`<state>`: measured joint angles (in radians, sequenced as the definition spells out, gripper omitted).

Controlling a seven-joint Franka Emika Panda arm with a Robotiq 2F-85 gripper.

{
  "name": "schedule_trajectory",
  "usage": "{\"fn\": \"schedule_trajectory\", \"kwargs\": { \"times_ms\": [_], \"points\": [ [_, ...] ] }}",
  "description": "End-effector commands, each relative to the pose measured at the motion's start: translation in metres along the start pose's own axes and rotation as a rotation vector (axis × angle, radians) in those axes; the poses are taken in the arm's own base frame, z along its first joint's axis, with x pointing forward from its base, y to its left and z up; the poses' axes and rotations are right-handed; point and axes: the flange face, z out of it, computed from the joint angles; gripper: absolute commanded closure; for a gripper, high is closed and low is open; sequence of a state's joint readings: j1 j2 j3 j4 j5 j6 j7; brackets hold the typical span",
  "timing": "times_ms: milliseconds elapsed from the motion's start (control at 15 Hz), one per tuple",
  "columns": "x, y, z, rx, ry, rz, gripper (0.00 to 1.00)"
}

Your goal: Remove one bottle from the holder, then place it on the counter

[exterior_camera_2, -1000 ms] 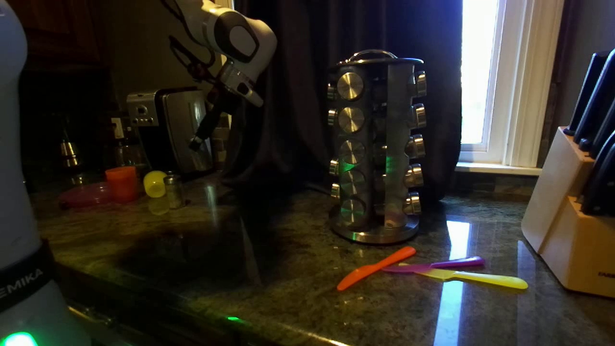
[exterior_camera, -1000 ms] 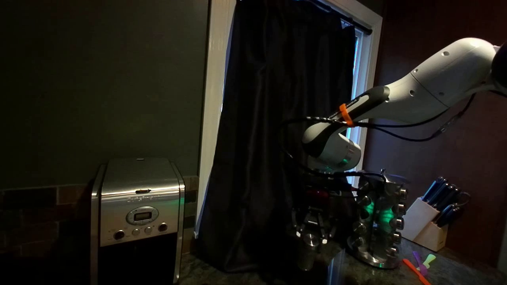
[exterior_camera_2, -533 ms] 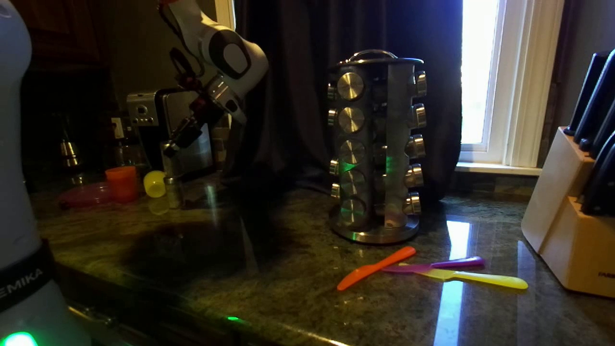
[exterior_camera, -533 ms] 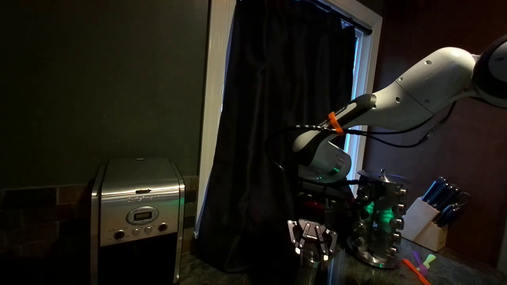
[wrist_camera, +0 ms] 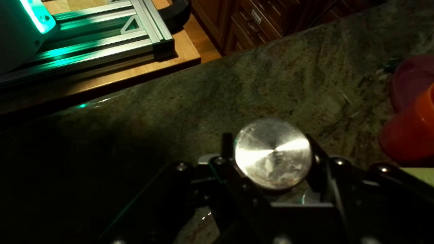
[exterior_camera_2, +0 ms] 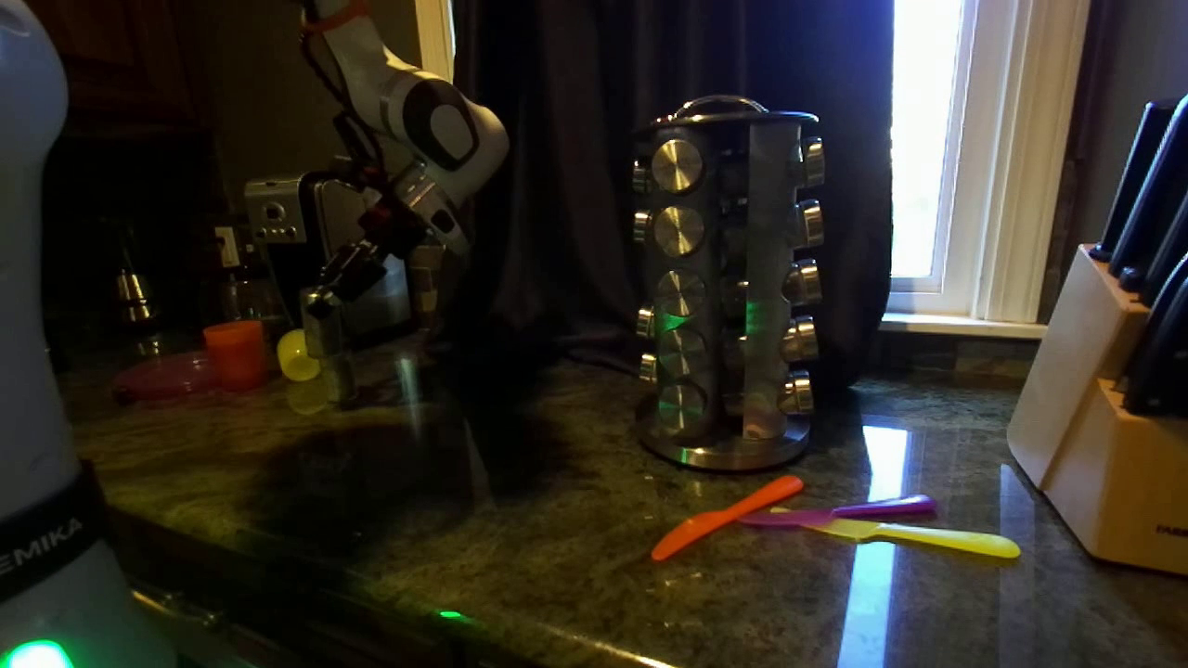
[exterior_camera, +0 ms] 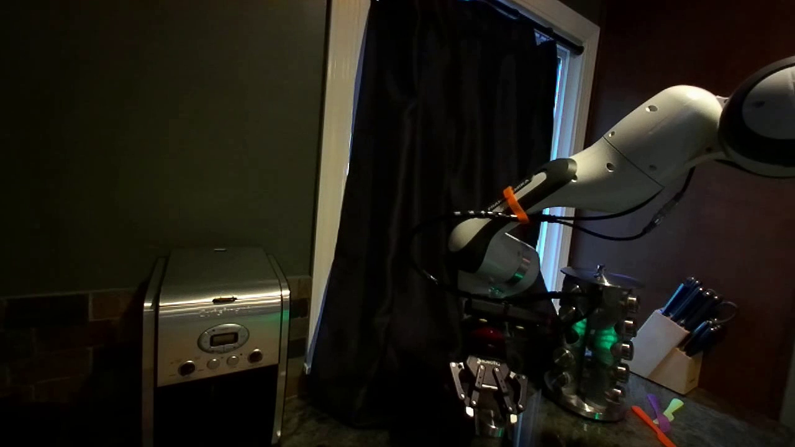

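The holder is a round metal rack [exterior_camera_2: 729,455] with several metal-lidded bottles in it; it also shows in an exterior view [exterior_camera: 597,411]. My gripper [exterior_camera_2: 321,299] is away from the holder, in front of the boxy steel appliance. It is shut on a bottle with a shiny metal lid [wrist_camera: 273,159]; the lid sits between the two fingers [wrist_camera: 270,145] in the wrist view. The held bottle [exterior_camera_2: 322,332] is near upright and appears just above the dark glossy counter [exterior_camera_2: 557,566]. A second bottle [exterior_camera_2: 340,382] stands on the counter, partly hidden behind the held one.
An orange cup [exterior_camera_2: 236,354], a yellow cup [exterior_camera_2: 297,356] and a pink plate [exterior_camera_2: 167,376] are near the held bottle. The steel appliance [exterior_camera: 220,329] stands by the wall. Coloured plastic knives [exterior_camera_2: 729,518] and a knife block [exterior_camera_2: 1095,417] are on the holder's other side.
My gripper has moved down toward the counter with the bottle in it, shifting left in an exterior view toward the cups. The holder and the standing bottle have not moved.
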<state>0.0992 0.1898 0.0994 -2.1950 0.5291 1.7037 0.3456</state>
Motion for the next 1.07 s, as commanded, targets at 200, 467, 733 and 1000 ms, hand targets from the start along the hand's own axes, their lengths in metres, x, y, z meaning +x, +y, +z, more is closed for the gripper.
{"fn": "schedule_trajectory", "kwargs": {
  "times_ms": [200,467,733,1000],
  "points": [
    [0.012,0.006,0.0,-0.073,0.035,0.008,0.75],
    [0.022,0.006,0.005,-0.089,0.058,0.026,0.75],
    [0.036,0.003,0.009,-0.075,0.095,0.072,0.75],
    [0.046,-0.005,0.013,-0.061,0.125,0.119,0.75]
  ]
}}
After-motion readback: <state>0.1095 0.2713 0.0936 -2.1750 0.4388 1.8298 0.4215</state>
